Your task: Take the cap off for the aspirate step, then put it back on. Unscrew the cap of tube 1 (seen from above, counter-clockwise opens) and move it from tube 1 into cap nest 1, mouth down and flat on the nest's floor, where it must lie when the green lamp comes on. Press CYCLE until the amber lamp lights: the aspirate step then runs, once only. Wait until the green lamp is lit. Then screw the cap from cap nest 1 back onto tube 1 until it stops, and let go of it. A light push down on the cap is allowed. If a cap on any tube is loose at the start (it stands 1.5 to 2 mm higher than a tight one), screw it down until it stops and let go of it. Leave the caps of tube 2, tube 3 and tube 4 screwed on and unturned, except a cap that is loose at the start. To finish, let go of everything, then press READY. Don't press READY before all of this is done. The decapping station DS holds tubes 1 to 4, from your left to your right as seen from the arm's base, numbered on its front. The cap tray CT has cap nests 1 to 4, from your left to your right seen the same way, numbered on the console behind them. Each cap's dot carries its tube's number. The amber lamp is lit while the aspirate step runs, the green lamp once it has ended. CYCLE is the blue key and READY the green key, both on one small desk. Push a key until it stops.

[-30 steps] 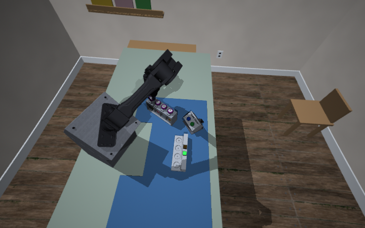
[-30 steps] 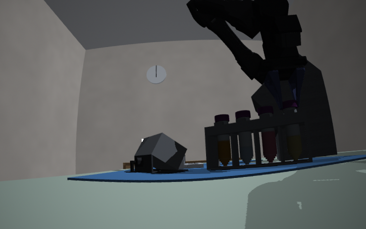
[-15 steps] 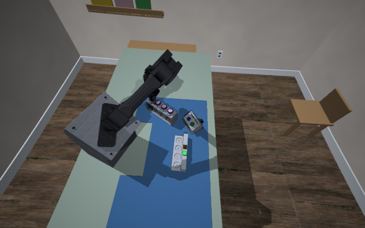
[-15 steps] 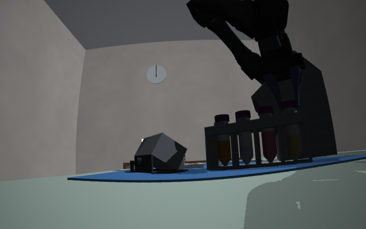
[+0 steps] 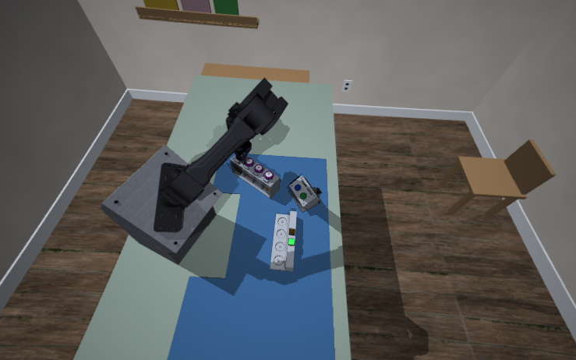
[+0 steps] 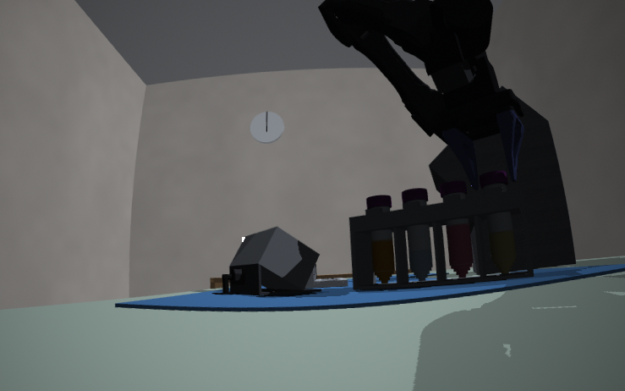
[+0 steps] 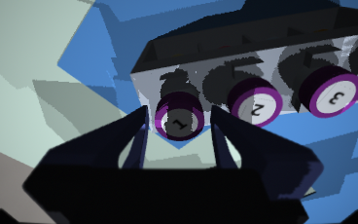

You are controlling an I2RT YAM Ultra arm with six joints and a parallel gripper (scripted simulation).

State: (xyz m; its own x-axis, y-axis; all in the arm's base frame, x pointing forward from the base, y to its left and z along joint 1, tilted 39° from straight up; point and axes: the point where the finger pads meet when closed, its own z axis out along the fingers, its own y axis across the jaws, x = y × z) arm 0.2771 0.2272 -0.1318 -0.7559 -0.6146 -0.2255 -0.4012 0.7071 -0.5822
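The purple cap of tube 1 sat on its tube at the end of the decapping station, its numbered dot facing the wrist camera. The gripper straddled it with fingers spread, one at the cap's 9 o'clock and one at its 3 o'clock, each with a small gap, gripping nothing. Caps 2 and 3 stood in line at 3 o'clock. From above, the key desk lay at the station's 4 o'clock, and the cap tray at 5 o'clock, its green lamp lit.
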